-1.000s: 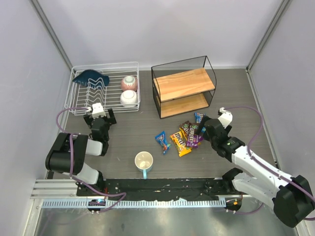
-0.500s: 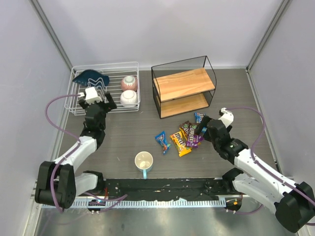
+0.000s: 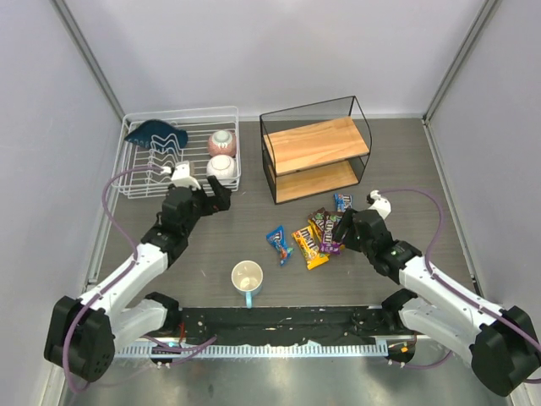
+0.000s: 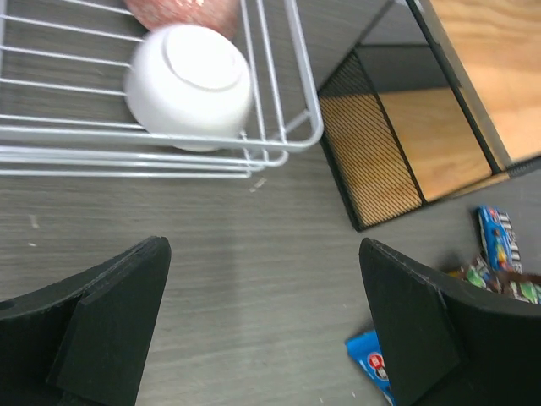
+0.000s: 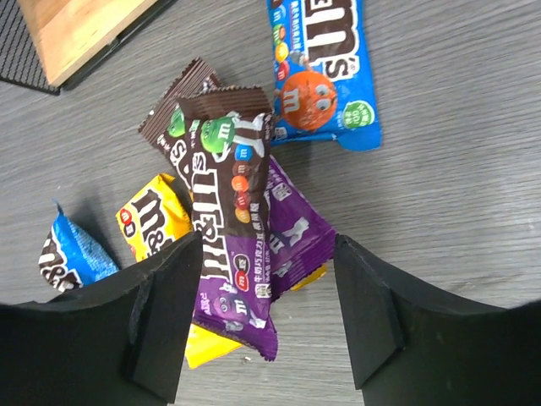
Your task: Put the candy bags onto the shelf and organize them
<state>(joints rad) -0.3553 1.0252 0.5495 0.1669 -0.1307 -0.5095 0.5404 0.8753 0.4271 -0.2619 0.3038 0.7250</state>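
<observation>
Top external: left gripper (image 3: 220, 196) swung off dish rack (image 3: 139, 188) toward table centre, jaws wide, empty. Right gripper (image 3: 339, 230) crept lower over candy pile (image 3: 319, 235), fingers spread either side of brown packet (image 5: 221, 199), nothing pinched yet. Bags on table just before shelf (image 3: 317, 145), boards bare. Likely first pick imminent; left maybe heading for stray blue bag (image 3: 278, 244).

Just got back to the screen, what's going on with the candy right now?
Nothing is held yet. The right gripper is open above the heap of glossy candy packets on the dark table, jaws straddling the purple-brown packet on top. One blue packet lies apart, nearer the mug. The left gripper, also open, hangs over bare table between the white wire dish rack and the black-framed wooden shelf, which has no packets on it.
</observation>
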